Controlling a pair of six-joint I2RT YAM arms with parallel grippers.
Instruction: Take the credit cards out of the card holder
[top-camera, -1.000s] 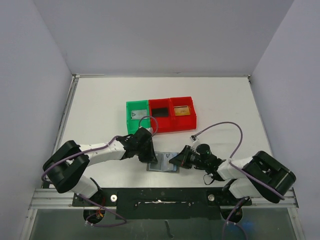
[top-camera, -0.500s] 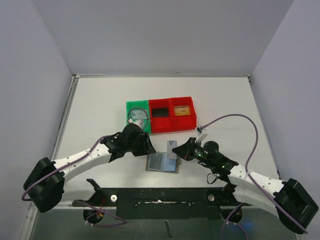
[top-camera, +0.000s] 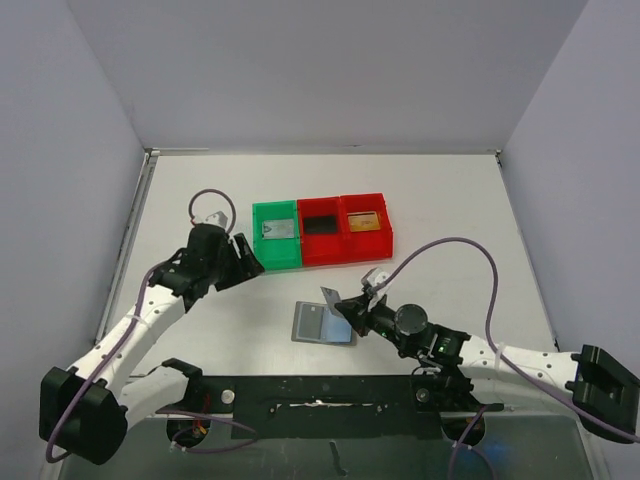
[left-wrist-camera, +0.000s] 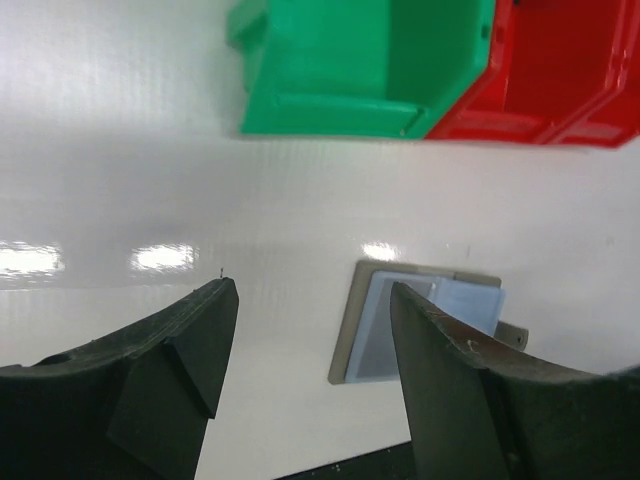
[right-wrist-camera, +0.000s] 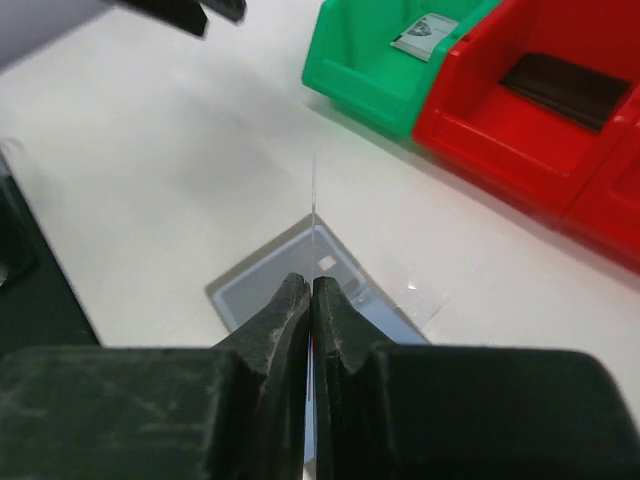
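Here, the right gripper (right-wrist-camera: 311, 287) is clenching a thin silvery-grey card (right-wrist-camera: 314, 215) edge-on, just above the flat grey folding wallet (right-wrist-camera: 252, 290) lying open; the left gripper (left-wrist-camera: 312, 290) is hovering released and empty.

No readable writing
The silvery card (right-wrist-camera: 424, 36) in the green bin (right-wrist-camera: 365, 85) beyond the right pincer (right-wrist-camera: 311, 287) is showing only blurred marks

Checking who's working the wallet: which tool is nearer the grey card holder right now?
Right. The right tool hangs just over the card holder, shut on a thin credit card. The left tool stands open, off by the green bin.
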